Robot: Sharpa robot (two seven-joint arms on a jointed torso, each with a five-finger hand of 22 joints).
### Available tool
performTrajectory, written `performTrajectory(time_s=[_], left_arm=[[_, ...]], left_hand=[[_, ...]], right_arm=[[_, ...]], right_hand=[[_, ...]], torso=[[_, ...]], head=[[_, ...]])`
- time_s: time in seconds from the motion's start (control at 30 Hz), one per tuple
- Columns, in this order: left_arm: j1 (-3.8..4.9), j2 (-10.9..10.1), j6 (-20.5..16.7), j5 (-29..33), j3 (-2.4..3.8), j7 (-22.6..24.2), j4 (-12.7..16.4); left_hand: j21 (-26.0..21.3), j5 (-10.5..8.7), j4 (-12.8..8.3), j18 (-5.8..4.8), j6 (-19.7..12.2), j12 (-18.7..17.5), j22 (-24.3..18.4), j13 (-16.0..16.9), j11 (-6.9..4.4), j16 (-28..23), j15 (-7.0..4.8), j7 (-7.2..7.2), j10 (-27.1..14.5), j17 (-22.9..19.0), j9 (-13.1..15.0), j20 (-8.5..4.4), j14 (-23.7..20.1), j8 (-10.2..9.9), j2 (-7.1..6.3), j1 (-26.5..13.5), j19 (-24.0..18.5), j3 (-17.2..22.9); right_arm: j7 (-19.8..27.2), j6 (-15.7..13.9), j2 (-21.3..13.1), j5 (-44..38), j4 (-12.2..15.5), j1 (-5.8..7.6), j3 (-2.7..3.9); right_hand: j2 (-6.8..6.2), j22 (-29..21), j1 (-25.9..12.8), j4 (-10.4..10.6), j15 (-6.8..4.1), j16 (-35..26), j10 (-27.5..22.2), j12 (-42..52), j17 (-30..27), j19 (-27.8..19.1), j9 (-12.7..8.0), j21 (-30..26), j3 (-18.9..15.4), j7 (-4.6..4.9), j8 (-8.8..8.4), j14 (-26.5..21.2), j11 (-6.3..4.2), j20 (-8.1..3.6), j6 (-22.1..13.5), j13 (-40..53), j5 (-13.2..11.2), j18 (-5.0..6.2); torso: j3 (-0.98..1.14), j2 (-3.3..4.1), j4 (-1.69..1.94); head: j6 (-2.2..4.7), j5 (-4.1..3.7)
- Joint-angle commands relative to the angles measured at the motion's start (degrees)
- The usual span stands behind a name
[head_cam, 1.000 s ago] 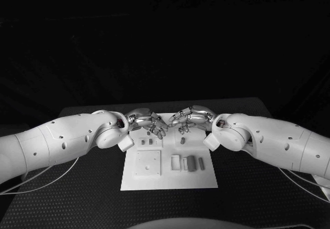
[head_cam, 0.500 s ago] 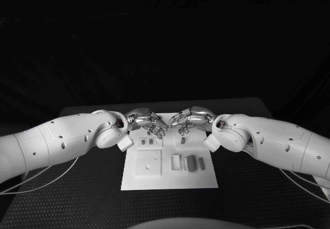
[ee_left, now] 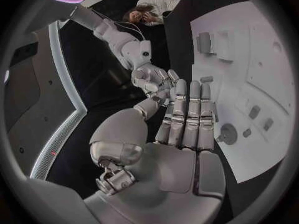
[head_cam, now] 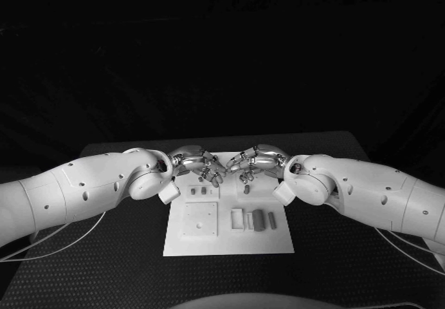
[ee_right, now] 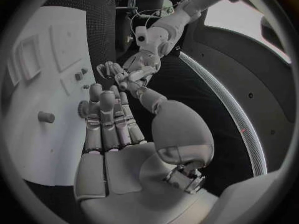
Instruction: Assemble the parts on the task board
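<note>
The white task board (head_cam: 227, 241) lies in the middle of the table. Both hands hover over its far end, close together. My left hand (head_cam: 197, 164) points its fingers down toward a small grey part (head_cam: 195, 190); in the left wrist view its fingers (ee_left: 186, 119) are straight and side by side, holding nothing. My right hand (head_cam: 255, 162) hangs above another small part (head_cam: 247, 188); its fingers (ee_right: 109, 124) are also stretched out and bare. Several grey parts (head_cam: 252, 221) stand in a row on the near right of the board.
A square raised plate (head_cam: 199, 219) sits on the board's near left. A round peg (ee_left: 227, 133) stands on the board beside my left fingertips. Black table (head_cam: 92, 257) surrounds the board on both sides.
My right arm has edged slightly toward the left hand. The left hand and the parts on the board have not moved.
</note>
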Motion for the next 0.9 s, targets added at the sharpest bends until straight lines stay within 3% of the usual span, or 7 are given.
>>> performTrajectory(time_s=[0.03, 0.5, 0.77, 0.9], left_arm=[[0.01, 0.1, 0.9, 0.1, 0.04, 1.0, 0.1], [-0.01, 0.0, 0.4, 0.4, 0.04, 1.0, 0.2], [-0.01, 0.0, 0.5, 0.5, 0.04, 0.9, 0.2], [-0.01, 0.0, 0.7, 0.5, 0.03, 0.8, 0.2]], left_hand=[[0.3, 0.20, 0.0, -0.85, 0.5, 0.4, 0.1, 0.1, 0.08, 0.0, -0.16, -0.19, 0.5, 0.1, 0.1, 0.09, 0.4, 0.3, 0.15, 0.2, 0.3, 0.5], [0.3, 0.20, 0.0, -0.85, 0.5, 0.4, 0.1, 0.2, 0.05, 0.0, -0.19, -0.21, 0.5, 0.2, 0.3, 0.10, 0.5, 0.4, 0.13, 0.2, 0.3, 0.5], [0.3, 0.20, 0.0, -0.85, 0.5, 0.4, 0.2, 0.3, 0.05, 0.0, -0.20, -0.20, 0.5, 0.2, 0.3, 0.10, 0.5, 0.4, 0.11, 0.2, 0.3, 0.5], [0.3, 0.20, 0.0, -0.85, 0.5, 0.4, 0.2, 0.3, 0.05, 0.0, -0.20, -0.20, 0.5, 0.3, 0.3, 0.09, 0.5, 0.4, 0.11, 0.2, 0.3, 0.6]], right_arm=[[0.3, 1.2, 0.1, -0.4, -0.1, -0.07, 0.01], [1.1, 1.8, 0.1, 0.1, 0.5, -0.20, 0.00], [1.4, 0.6, 0.3, 0.3, 0.6, -0.23, 0.00], [2.0, -1.0, 0.4, 0.2, 0.8, -0.25, 0.00]], right_hand=[[0.10, 0.1, 0.6, -0.2, 0.25, -0.1, -0.2, -0.1, 0.1, 0.5, -0.1, -0.1, 0.0, 0.01, 0.32, 0.2, -0.08, -0.01, 0.0, -0.1, 0.3, 0.77], [-0.04, 0.2, 1.1, -0.3, 0.21, -0.1, 0.0, 0.0, 0.2, 0.5, -0.1, -0.2, 0.0, -0.26, 0.53, 0.2, -0.12, -0.03, 0.2, -0.2, 0.3, 0.77], [0.05, 0.4, 1.9, -0.4, -0.10, 0.0, 0.9, 0.5, 0.4, 0.8, 0.0, -0.3, -0.1, -0.63, 1.14, 0.5, -0.45, -0.13, 0.9, -0.1, 0.3, 0.77], [0.17, 0.7, 2.8, -0.5, -0.70, 0.4, 2.7, 1.5, 0.7, 1.4, 0.3, 0.0, -0.1, -0.96, 1.92, 1.0, -1.10, -0.38, 1.9, 0.3, 0.3, 0.77]], torso=[[-0.01, -0.01, -0.01], [0.00, 0.00, -0.02], [0.00, -0.01, -0.03], [-0.01, 0.01, -0.02]], head=[[-0.08, 0.07], [-0.01, 0.16], [-0.03, 0.18], [-0.06, 0.18]])
